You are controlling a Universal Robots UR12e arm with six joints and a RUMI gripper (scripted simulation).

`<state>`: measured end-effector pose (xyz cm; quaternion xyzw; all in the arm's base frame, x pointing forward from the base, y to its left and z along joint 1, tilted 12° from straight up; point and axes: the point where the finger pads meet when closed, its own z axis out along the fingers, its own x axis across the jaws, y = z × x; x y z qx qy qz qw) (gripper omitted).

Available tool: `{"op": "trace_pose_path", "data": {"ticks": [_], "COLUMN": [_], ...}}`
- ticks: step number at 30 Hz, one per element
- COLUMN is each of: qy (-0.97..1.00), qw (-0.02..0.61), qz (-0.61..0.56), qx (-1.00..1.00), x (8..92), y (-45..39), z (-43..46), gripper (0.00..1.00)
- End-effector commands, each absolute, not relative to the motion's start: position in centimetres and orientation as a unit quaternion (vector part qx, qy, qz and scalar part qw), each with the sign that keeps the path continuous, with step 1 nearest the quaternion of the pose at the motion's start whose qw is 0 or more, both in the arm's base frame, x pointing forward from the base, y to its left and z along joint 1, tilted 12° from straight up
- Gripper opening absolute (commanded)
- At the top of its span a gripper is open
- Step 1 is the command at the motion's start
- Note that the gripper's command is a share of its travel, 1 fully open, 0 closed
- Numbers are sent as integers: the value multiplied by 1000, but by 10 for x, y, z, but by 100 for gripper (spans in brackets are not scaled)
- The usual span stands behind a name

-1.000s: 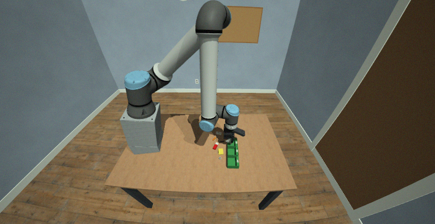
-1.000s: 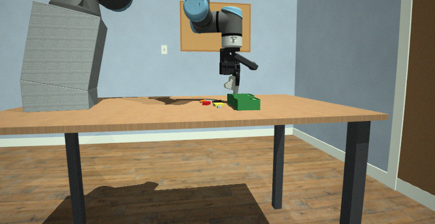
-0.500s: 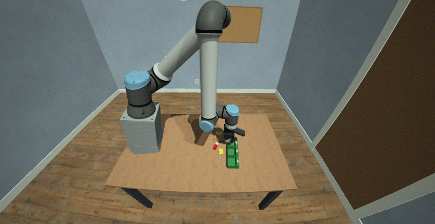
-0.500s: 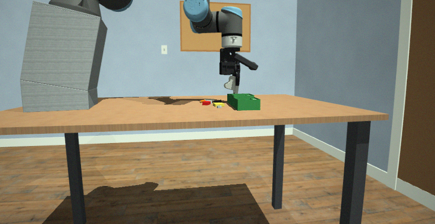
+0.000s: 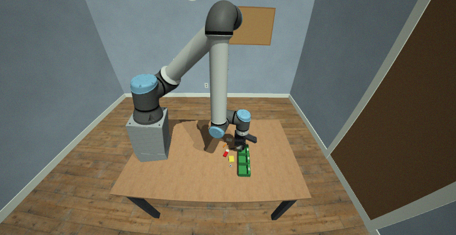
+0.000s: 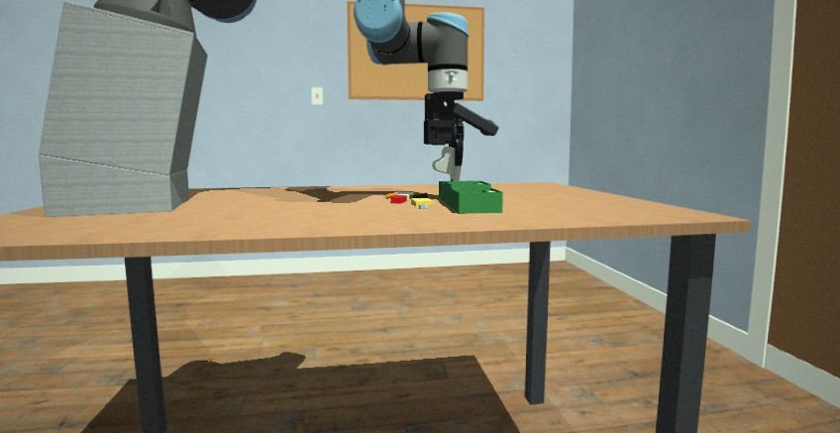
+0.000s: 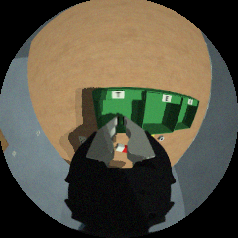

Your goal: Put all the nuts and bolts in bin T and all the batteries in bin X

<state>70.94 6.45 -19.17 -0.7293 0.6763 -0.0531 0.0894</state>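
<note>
A row of three green bins stands upright on the table. The bin marked T (image 7: 110, 105) (image 5: 246, 151) is at the far end, the E bin (image 7: 155, 116) is in the middle, and the third bin (image 7: 188, 117) (image 5: 242, 170) has a label too small to read surely. My gripper (image 5: 242, 149) (image 6: 455, 177) (image 7: 120, 116) points down with its tips low over the T bin. Its fingers are shut to a narrow gap; no held thing can be made out. A small metallic ring-like piece (image 5: 230, 165) (image 7: 161, 138) lies beside the third bin. No clear battery can be made out.
On the table (image 5: 192, 175), left of the bins in the top view, lie a yellow block (image 5: 231, 158) (image 6: 422, 201), a red and white piece (image 5: 226, 152) (image 6: 398, 192), an orange piece (image 5: 224, 145) and a greyish piece (image 5: 229, 139). The arm's pedestal (image 5: 150, 143) stands at the table's left.
</note>
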Motion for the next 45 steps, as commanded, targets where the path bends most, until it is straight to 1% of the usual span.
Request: {"op": "trace_pose_path", "data": {"ticks": [1, 32, 40, 45], "qy": [676, 676, 676, 676], "qw": [90, 90, 90, 90], "qz": [-53, -54, -54, -54], "qx": [-729, -729, -729, -729], "x": [710, 704, 698, 698], "y": [64, 63, 61, 61], "z": [-191, -164, -133, -133], "gripper": [4, 4, 4, 4]}}
